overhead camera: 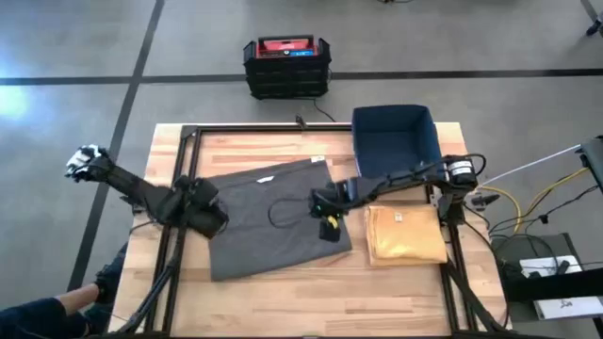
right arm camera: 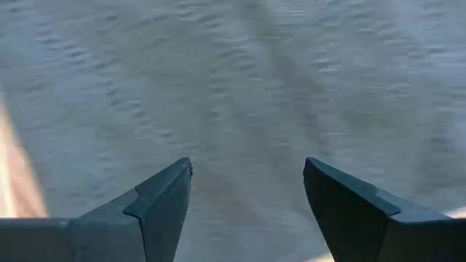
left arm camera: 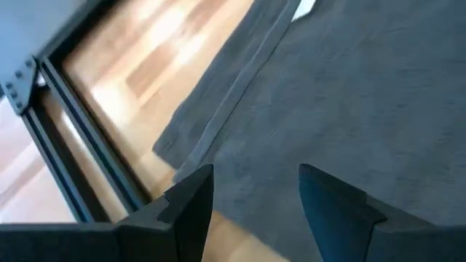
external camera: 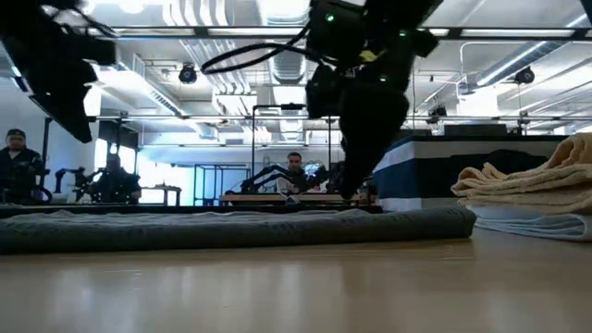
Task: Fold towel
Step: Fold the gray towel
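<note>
The grey towel [overhead camera: 273, 218] lies flat and folded once on the counter [overhead camera: 283, 282], so in my judgement the folding is already under way and the later folds are left to do. The left gripper [overhead camera: 209, 218] is over the towel's left edge and the right gripper [overhead camera: 325, 202] over its right part, both with fingers open and holding nothing. Beside it, a tan towel [overhead camera: 405, 235] is folded already.
</note>
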Robot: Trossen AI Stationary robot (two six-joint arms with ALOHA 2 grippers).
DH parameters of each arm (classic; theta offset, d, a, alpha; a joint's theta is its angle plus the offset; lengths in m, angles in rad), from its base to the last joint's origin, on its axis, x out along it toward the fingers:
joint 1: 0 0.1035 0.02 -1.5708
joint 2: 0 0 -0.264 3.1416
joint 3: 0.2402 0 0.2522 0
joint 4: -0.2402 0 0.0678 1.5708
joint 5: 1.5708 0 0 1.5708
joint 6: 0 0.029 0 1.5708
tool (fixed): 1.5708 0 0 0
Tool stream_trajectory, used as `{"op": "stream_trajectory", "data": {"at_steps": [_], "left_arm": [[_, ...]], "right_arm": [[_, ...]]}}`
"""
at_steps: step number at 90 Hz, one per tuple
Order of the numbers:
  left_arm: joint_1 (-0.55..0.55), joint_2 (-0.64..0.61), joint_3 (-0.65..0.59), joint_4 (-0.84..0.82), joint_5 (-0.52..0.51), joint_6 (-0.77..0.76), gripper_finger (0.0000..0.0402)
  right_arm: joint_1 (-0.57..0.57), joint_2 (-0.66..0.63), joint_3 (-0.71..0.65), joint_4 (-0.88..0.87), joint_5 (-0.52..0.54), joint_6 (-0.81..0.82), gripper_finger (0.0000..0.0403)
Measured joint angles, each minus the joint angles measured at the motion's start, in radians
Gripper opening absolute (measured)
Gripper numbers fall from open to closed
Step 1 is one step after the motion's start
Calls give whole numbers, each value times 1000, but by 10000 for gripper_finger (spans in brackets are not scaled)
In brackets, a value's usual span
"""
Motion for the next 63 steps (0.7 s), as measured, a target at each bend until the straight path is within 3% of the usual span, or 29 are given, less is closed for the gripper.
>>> {"op": "stream_trajectory", "data": {"at_steps": [17,31,44,63], "left_arm": [[456,-70,-55,204,225,481,180],[781,-48,-88,282,472,648,168],[903,39,-95,311,540,688,156],[909,237,-70,342,523,748,137]], "right_arm": [[88,-18,-92,169,4,64,227],[131,-18,-164,347,3,74,219],[139,-17,-206,453,22,88,211],[138,-17,-225,497,57,70,210]]}}
